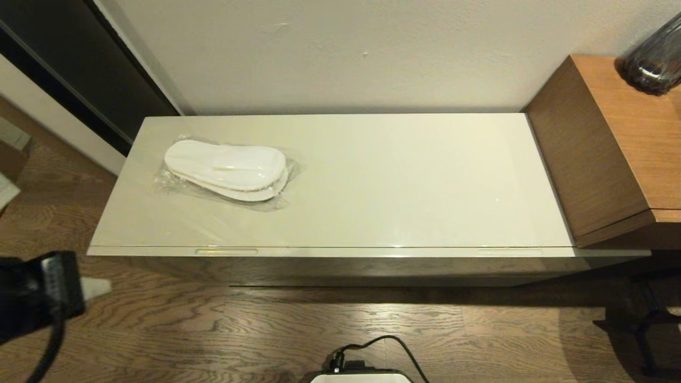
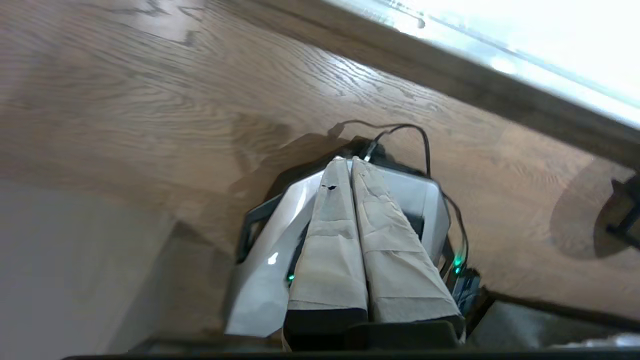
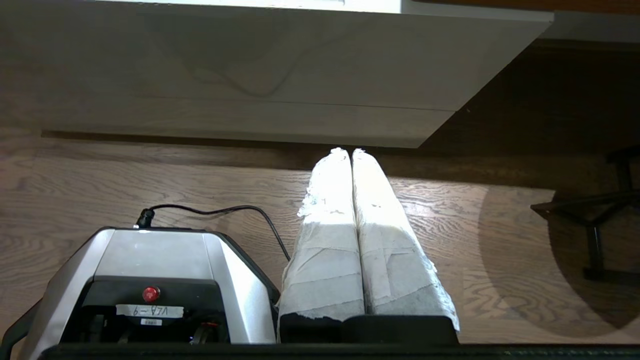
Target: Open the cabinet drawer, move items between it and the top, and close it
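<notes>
The pair of white slippers in clear plastic (image 1: 227, 170) lies on the left part of the glossy cream top (image 1: 404, 175). The cabinet drawer is pushed in; only its cream front strip (image 1: 372, 252) with two slim notches shows, and its face (image 3: 250, 75) fills the far side of the right wrist view. The tissue pack is out of view. My left gripper (image 1: 98, 288) (image 2: 348, 159) hangs shut and empty over the floor, low to the left of the cabinet. My right gripper (image 3: 348, 150) is shut and empty above the floor in front of the cabinet, outside the head view.
A brown wood-grain desk (image 1: 628, 138) abuts the cabinet's right end, with a dark glass vessel (image 1: 654, 58) on it. Black stand legs (image 1: 649, 319) are on the floor at the right. My base (image 3: 150, 270) with a black cable sits before the cabinet on the wooden floor.
</notes>
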Motion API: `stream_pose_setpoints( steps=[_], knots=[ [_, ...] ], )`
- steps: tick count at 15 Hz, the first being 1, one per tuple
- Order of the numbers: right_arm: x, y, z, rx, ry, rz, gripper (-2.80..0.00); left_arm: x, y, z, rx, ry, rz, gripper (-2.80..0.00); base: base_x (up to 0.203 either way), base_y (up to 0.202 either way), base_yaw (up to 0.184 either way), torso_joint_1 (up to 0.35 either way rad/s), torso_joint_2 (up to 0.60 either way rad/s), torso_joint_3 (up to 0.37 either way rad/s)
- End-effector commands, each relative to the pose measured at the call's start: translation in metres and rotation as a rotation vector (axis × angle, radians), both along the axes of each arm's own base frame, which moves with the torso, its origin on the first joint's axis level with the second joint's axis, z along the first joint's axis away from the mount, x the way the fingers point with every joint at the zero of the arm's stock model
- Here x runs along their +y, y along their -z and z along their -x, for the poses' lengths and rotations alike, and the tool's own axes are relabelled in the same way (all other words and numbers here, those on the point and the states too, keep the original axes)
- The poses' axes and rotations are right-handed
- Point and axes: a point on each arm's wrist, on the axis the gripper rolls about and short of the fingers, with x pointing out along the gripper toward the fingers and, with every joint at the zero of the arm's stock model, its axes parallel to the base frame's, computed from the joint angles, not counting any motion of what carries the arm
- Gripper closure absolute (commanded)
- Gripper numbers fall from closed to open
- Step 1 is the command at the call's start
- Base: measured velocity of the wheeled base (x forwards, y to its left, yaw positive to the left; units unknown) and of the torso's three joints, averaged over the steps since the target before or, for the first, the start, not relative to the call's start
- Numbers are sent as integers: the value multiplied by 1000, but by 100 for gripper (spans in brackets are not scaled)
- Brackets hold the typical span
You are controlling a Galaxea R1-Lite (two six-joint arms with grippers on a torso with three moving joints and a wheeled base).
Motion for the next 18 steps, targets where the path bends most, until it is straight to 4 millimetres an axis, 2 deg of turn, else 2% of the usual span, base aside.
stream_pose_setpoints(
  steps=[1,3,4,6,7,8,10,14,15,18],
  knots=[
    [0,0,0,3,0,0,0,35,-9,72,-105,-9,13,0,0,0,0,0,0,0],
    [0,0,0,3,0,0,0,58,6,128,-158,-39,-43,0,0,0,0,0,0,0],
    [0,0,0,3,-1,1,0,63,18,152,-172,-59,-99,0,0,0,0,0,0,0],
    [0,0,0,3,0,0,0,59,46,189,-198,-94,-199,0,0,0,0,0,0,0],
    [0,0,0,3,0,0,0,55,60,197,-183,-83,-235,0,0,0,0,0,0,0],
    [0,0,0,3,-1,1,0,53,72,198,-138,-67,-248,0,0,0,0,0,0,0],
    [0,0,0,3,0,0,0,48,83,202,-131,-77,-232,0,0,0,0,0,0,0],
    [0,0,0,3,-1,1,0,43,138,213,-176,-66,-302,0,0,0,0,0,0,0],
    [0,0,0,3,-1,1,0,43,146,206,-193,-67,-315,0,0,0,0,0,0,0],
    [0,0,0,3,0,1,0,42,147,182,-354,-27,-328,0,0,0,0,0,0,0]
  ],
)
